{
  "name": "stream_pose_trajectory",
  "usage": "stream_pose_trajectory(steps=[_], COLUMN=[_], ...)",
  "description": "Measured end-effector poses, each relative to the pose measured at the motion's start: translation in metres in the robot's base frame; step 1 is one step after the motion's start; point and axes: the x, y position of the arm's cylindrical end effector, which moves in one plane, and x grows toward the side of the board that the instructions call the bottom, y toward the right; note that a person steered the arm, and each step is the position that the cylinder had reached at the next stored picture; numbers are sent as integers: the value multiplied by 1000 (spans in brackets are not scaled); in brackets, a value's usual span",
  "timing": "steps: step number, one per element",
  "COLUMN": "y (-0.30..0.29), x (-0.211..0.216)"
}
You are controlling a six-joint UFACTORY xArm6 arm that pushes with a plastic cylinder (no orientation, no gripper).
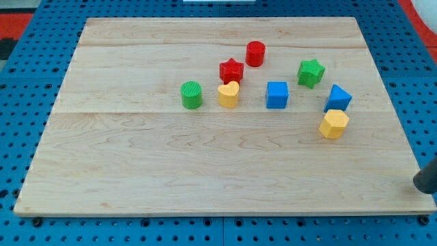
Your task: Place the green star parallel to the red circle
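The green star (pixel 311 72) sits at the board's upper right. The red circle (pixel 255 53) stands to its left and a little nearer the view's top. A dark rod end shows at the view's right edge, low down, with my tip (pixel 423 186) over the board's right edge. It is far from every block and well below and to the right of the green star.
A red star (pixel 231 70), a yellow heart (pixel 229 94) and a green circle (pixel 192 95) lie left of centre. A blue cube (pixel 277 95), a blue block (pixel 338 98) and a yellow hexagon (pixel 334 124) lie near the green star. The wooden board (pixel 205 171) rests on a blue pegboard.
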Motion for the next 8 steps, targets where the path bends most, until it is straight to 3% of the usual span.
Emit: stream_pose_trajectory(steps=[3, 4, 5, 6, 7, 8], y=[-32, -57, -21, -33, -110, -110], x=[2, -24, -52, -105, -128, -164])
